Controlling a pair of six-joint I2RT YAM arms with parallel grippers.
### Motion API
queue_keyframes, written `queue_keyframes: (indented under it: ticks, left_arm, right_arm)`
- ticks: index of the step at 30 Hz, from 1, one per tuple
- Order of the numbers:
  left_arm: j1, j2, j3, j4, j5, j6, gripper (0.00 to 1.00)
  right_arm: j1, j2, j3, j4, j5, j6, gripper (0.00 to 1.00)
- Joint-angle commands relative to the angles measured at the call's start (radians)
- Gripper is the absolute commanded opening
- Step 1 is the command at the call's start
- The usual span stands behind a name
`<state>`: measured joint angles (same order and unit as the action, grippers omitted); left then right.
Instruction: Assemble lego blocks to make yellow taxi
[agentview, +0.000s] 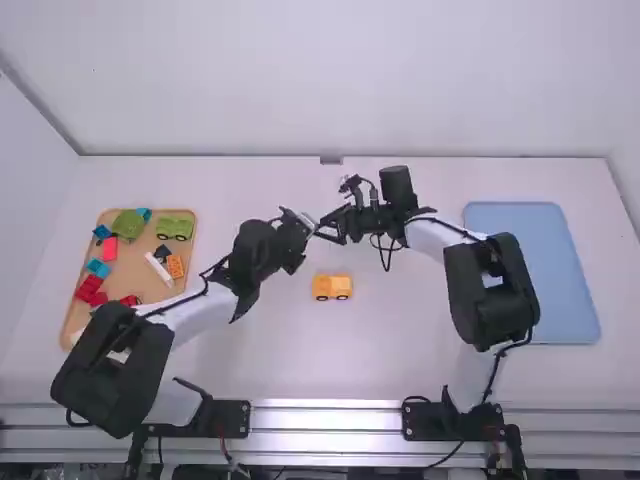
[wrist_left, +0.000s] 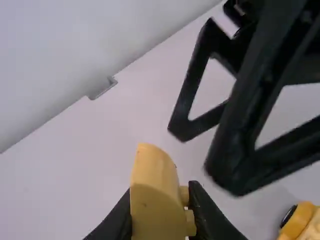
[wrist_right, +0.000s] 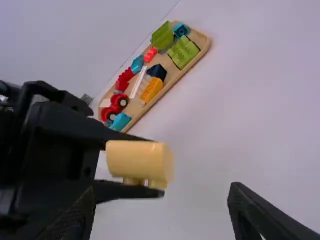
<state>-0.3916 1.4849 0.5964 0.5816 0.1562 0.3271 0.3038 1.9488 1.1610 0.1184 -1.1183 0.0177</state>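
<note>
Above the middle of the table, my left gripper (agentview: 310, 228) and my right gripper (agentview: 334, 228) face each other closely. In its own wrist view the left gripper (wrist_left: 161, 195) is shut on a small yellow block (wrist_left: 156, 192), whose studs point sideways. The right wrist view shows that yellow block (wrist_right: 137, 159) at the left fingertips, studs toward that view's bottom. There my right gripper (wrist_right: 161, 200) stands open, the block lying between its fingers and farther off. Nearer the arms' bases, the yellow car body (agentview: 332, 287) rests on the table, partly visible as a yellow body (wrist_left: 306, 222).
A wooden tray (agentview: 188, 262) at the left holds green, red, blue and orange blocks, some with wheels. At the right lies a blue tray (agentview: 532, 270). White table surface (agentview: 340, 370) lies between the car body and the arms' bases.
</note>
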Motion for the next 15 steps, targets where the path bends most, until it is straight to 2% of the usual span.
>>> queue_keyframes:
  ticks: [1, 9, 15]
  left_arm:
    - [-0.007, 0.002, 0.019, -0.004, 0.011, 0.003, 0.02]
    - [-0.008, 0.002, 0.018, -0.039, 0.021, 0.0, 0.02]
    - [-0.008, 0.002, 0.018, -0.045, 0.064, -0.023, 0.02]
  right_arm:
    - [-0.006, 0.016, 0.018, 0.0, 0.004, -0.015, 0.71]
    - [-0.001, 0.016, 0.018, -0.03, -0.027, -0.026, 0.7]
    - [0.028, 0.016, 0.018, -0.053, 0.031, -0.023, 0.69]
